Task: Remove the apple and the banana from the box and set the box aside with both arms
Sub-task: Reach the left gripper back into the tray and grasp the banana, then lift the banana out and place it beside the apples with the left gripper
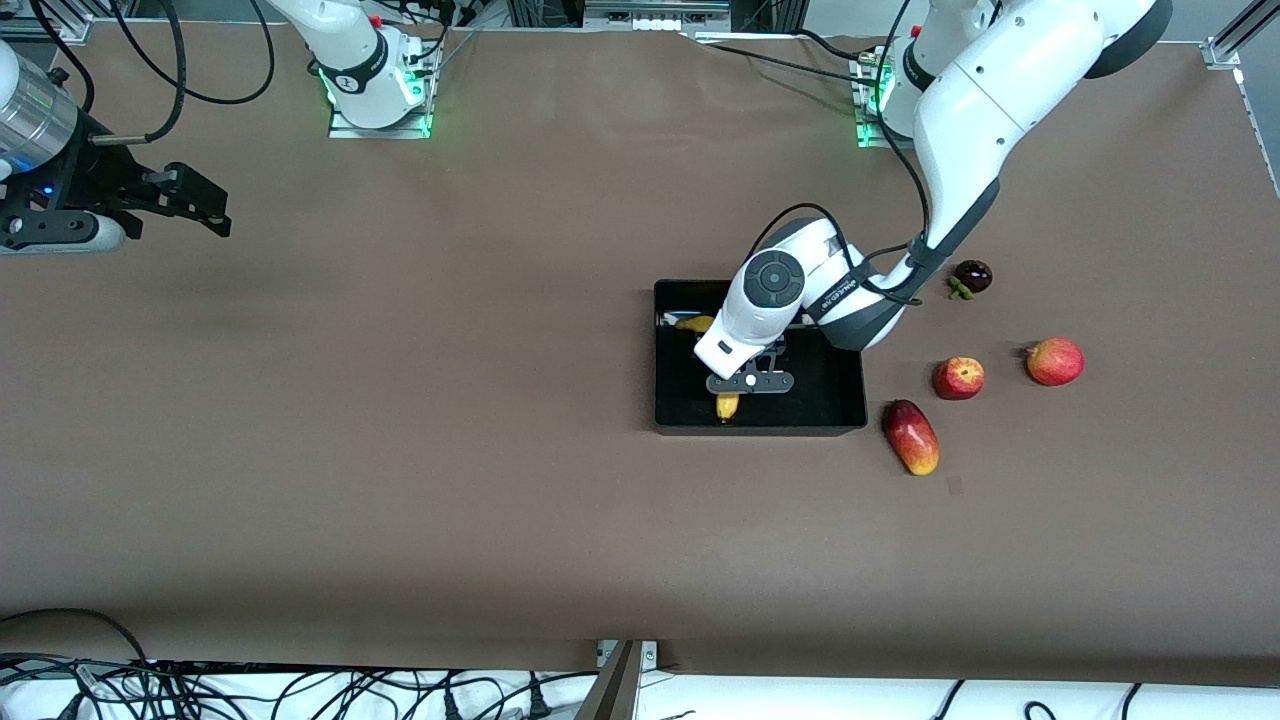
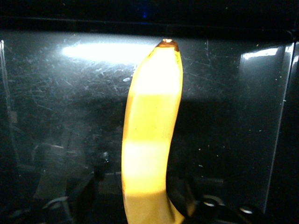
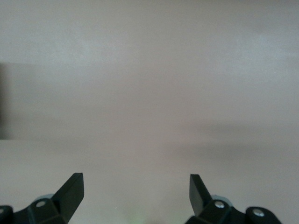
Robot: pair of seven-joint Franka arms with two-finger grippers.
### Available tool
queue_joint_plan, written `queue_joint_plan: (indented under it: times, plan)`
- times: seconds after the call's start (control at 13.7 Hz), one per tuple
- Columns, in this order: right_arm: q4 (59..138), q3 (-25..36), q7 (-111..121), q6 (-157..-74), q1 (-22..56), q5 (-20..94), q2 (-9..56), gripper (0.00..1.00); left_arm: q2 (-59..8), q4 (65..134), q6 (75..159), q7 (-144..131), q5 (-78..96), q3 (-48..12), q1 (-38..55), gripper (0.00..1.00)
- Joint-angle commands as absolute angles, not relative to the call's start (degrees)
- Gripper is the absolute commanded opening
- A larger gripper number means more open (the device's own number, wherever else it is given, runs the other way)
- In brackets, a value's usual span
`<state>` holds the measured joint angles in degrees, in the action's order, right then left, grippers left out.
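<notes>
The banana (image 1: 727, 404) lies inside the black box (image 1: 840, 400), along the part of the box toward the right arm's end of the tabletop (image 1: 400, 420); one yellow end shows near the box wall closest to the front camera, the other end by the wall closest to the arm bases. The left claw (image 1: 748, 384) sits low in the box, right over the banana's middle. In the left wrist view the banana (image 2: 150, 140) fills the centre above the scratched glossy box floor (image 2: 233, 116), with a dark finger (image 2: 187, 200) close beside it (whether the fingers press the fruit or stand off it, I cannot tell).

Toward the left arm's end of the tabletop, outside the box, sit two small red apples (image 1: 958, 377) (image 1: 1055, 361), an oblong red-yellow fruit (image 1: 911, 437) nearer the front camera, and a dark purple fruit (image 1: 971, 277) closer to the bases.

The right claw (image 1: 205, 205) waits over bare tabletop at the right arm's end, well apart from the box; its fingers (image 3: 70, 191) are spread wide and hold nothing.
</notes>
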<state>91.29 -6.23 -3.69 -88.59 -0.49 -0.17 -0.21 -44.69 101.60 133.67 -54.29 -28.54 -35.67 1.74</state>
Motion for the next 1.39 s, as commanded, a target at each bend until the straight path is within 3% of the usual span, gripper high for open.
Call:
queue_joint_plan:
  times: [0.0, 0.22, 0.88, 1.02, 1.32]
  plan:
    - [90.26, -6.68, -4.04, -88.15, -1.05, -0.44, 0.26, 1.00, -45.26, 100.63, 133.59, -55.63, -30.06, -35.33, 2.37, 0.26]
    - [90.26, -6.59, -4.04, -88.15, -1.14, -0.44, 0.26, 1.00, -45.26, 100.46, 133.51, -55.63, -30.06, -35.33, 1.94, 0.12]
    - [87.45, -6.77, -3.51, -89.12, -1.06, -0.79, 2.28, 1.00, -41.06, 100.11, 131.84, -55.64, -29.00, -36.12, -0.26, 0.10]
    - [87.28, -6.77, -3.87, -89.21, -0.97, -0.88, 2.20, 1.00, -37.63, 98.54, 125.98, -55.20, -28.92, -36.30, -0.35, 0.11]
    - [87.28, -6.94, -3.78, -89.47, -0.97, -0.97, 2.29, 1.00, -37.96, 86.95, 113.83, -54.93, -24.45, -38.58, 0.87, 0.11]
